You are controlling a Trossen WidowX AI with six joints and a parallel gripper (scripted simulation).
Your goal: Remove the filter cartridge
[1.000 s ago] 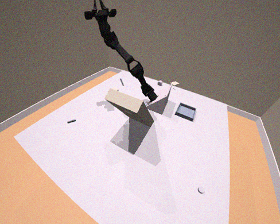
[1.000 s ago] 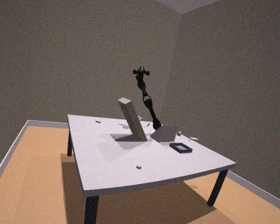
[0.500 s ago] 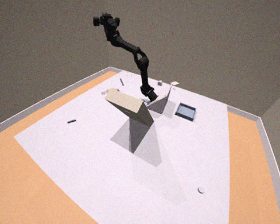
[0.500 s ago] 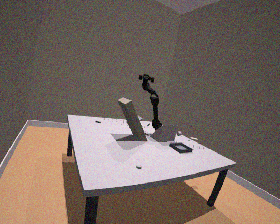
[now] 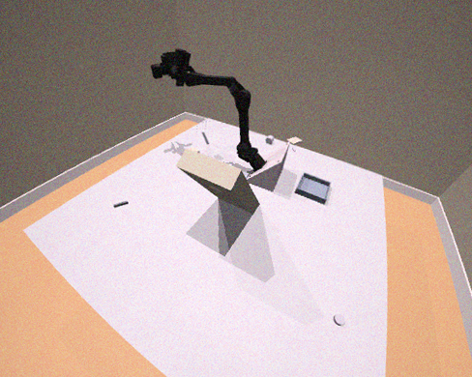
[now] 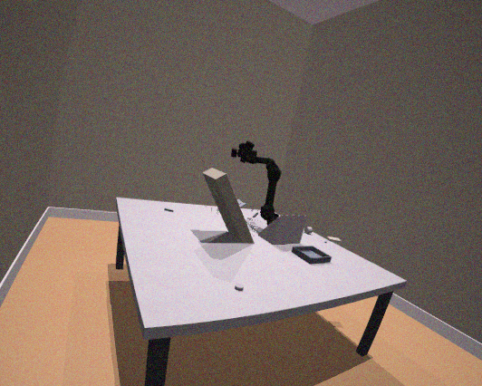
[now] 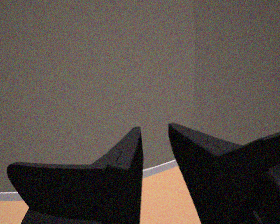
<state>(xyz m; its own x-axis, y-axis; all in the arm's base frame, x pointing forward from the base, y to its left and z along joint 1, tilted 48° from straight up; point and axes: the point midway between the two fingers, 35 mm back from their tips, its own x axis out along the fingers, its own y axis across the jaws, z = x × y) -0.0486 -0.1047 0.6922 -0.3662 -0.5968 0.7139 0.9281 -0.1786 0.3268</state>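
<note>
A tall leaning block (image 5: 242,207) (image 6: 228,208), which looks like the service panel, stands on the table. Its face towards the arm is hidden in the top and exterior views, and I cannot see the cartridge or its slots. The tray (image 5: 311,198) (image 6: 321,260) has dark walls and a blue-grey floor with nothing visible on it. My gripper (image 5: 168,74) (image 6: 239,155) (image 7: 154,131) is raised high above the table, beyond the block and away from the tray. Its fingers are partly open, with a narrow gap and nothing between them.
A grey wedge (image 5: 266,179) (image 6: 285,230) stands by the arm's base, between the leaning block and the tray. A pale disc (image 5: 339,320) (image 6: 239,287) lies near the table's front. A dark bar (image 5: 120,204) (image 6: 168,209) lies at the left. A small knob (image 5: 269,139) (image 6: 308,230) is behind the wedge.
</note>
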